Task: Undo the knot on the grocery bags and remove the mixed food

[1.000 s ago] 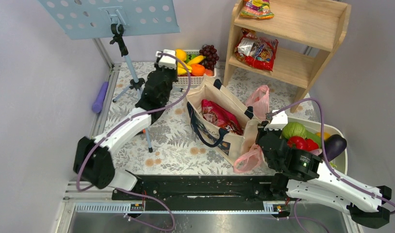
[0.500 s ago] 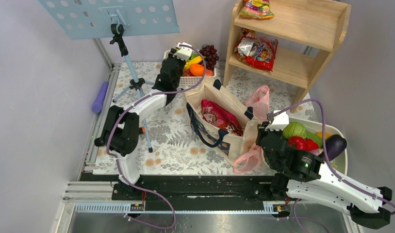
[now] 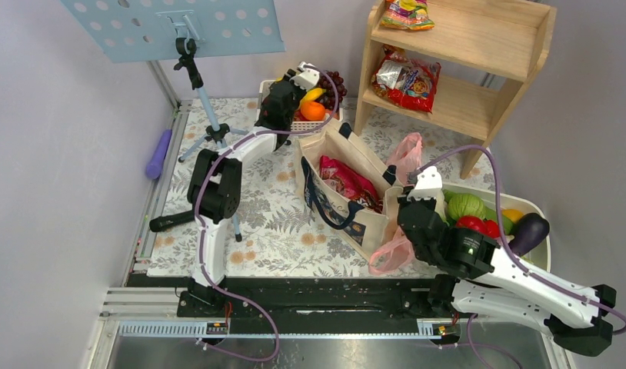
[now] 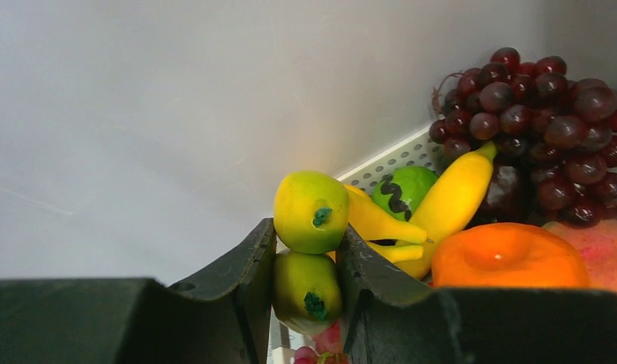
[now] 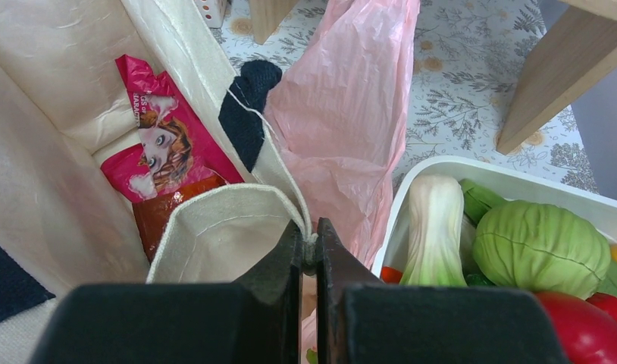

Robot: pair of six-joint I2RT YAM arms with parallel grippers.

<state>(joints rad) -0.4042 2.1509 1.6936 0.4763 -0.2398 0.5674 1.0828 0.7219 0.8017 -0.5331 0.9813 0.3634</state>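
Note:
My left gripper (image 4: 305, 235) hangs over the white basket (image 3: 331, 117) at the back, shut on a yellow-green fruit (image 4: 305, 292). A second such fruit (image 4: 311, 212) rests at the fingertips. Bananas (image 4: 449, 201), an orange (image 4: 510, 254) and dark grapes (image 4: 548, 129) lie in the basket. My right gripper (image 5: 309, 254) is shut on the rim of the beige canvas tote (image 5: 55, 83). A magenta snack packet (image 5: 165, 148) lies inside the tote. One pink grocery bag (image 5: 343, 114) stands just beyond the tote, another (image 3: 391, 252) droops in front. I cannot make out a knot.
A white tub (image 3: 487, 196) with cabbage (image 5: 540, 246) and other vegetables sits right of the tote. A wooden shelf (image 3: 464, 69) holding snack packets stands at the back right. The music stand (image 3: 179, 31) and its tripod occupy the back left, a purple object (image 3: 158, 152) beside them.
My left arm has moved further back and right over the basket, and lower. My right gripper shifted slightly left, still holding the tote rim.

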